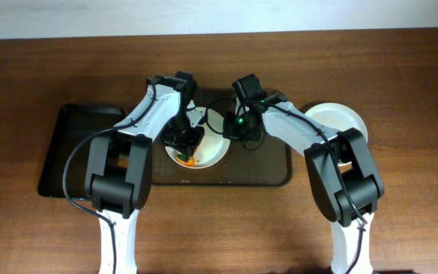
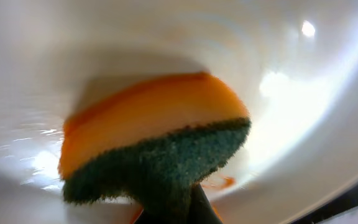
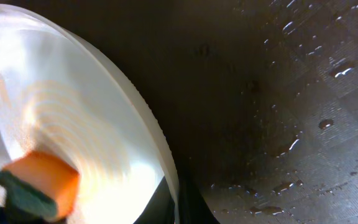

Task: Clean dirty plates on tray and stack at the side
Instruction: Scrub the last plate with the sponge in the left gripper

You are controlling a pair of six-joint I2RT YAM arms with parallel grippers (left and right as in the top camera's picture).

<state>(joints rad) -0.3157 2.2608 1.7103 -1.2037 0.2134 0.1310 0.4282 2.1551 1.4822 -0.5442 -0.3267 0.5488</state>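
A white plate (image 1: 213, 144) lies on the dark brown textured tray (image 1: 268, 171). My left gripper (image 1: 186, 148) is shut on an orange and green sponge (image 2: 154, 143) and presses it against the plate's inside (image 2: 291, 93); a thin orange smear (image 2: 225, 182) shows beside the sponge. My right gripper (image 1: 234, 125) is shut on the plate's rim (image 3: 166, 168), one finger inside and one outside. The sponge also shows in the right wrist view (image 3: 39, 183). A second white plate (image 1: 339, 120) sits off the tray at the right, behind my right arm. A third plate is not in view.
A smaller glossy black tray (image 1: 71, 148) lies to the left of the brown tray. The brown tray's surface (image 3: 303, 112) carries water drops. Both arms reach over the tray's middle. Bare wooden table (image 1: 226, 228) lies in front.
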